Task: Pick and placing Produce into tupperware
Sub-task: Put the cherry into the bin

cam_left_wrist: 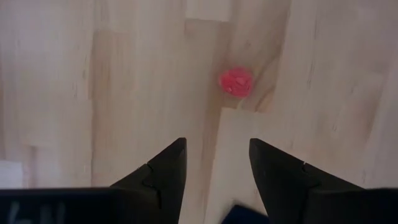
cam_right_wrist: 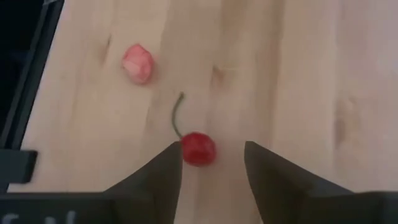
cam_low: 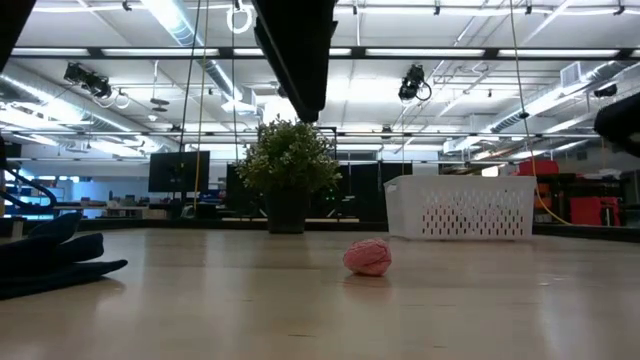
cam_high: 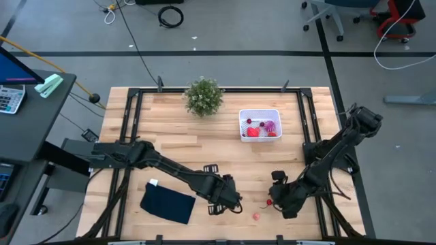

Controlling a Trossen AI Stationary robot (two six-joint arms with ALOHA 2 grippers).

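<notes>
A red cherry (cam_right_wrist: pixel 198 149) with a thin stem lies on the table near the near edge. My right gripper (cam_right_wrist: pixel 211 155) is open just over it, and the cherry shows between the fingers, close to one of them. A pink raspberry-like fruit (cam_high: pixel 256 216) lies beside it, also seen in the low view (cam_low: pixel 367 257) and both wrist views (cam_left_wrist: pixel 236 81) (cam_right_wrist: pixel 138 64). My left gripper (cam_left_wrist: pixel 217 155) is open and hovers left of that fruit (cam_high: pixel 228 201). The white perforated basket (cam_high: pixel 259 116) stands toward the far right and holds red pieces and a spiky purple one.
A bushy green potted plant (cam_high: pixel 204 96) stands at the far edge, left of the basket. A dark blue folded cloth (cam_high: pixel 168 203) lies near the near edge beside my left arm. Black frame rails run along the table's sides. Bare wood lies between the grippers and the basket.
</notes>
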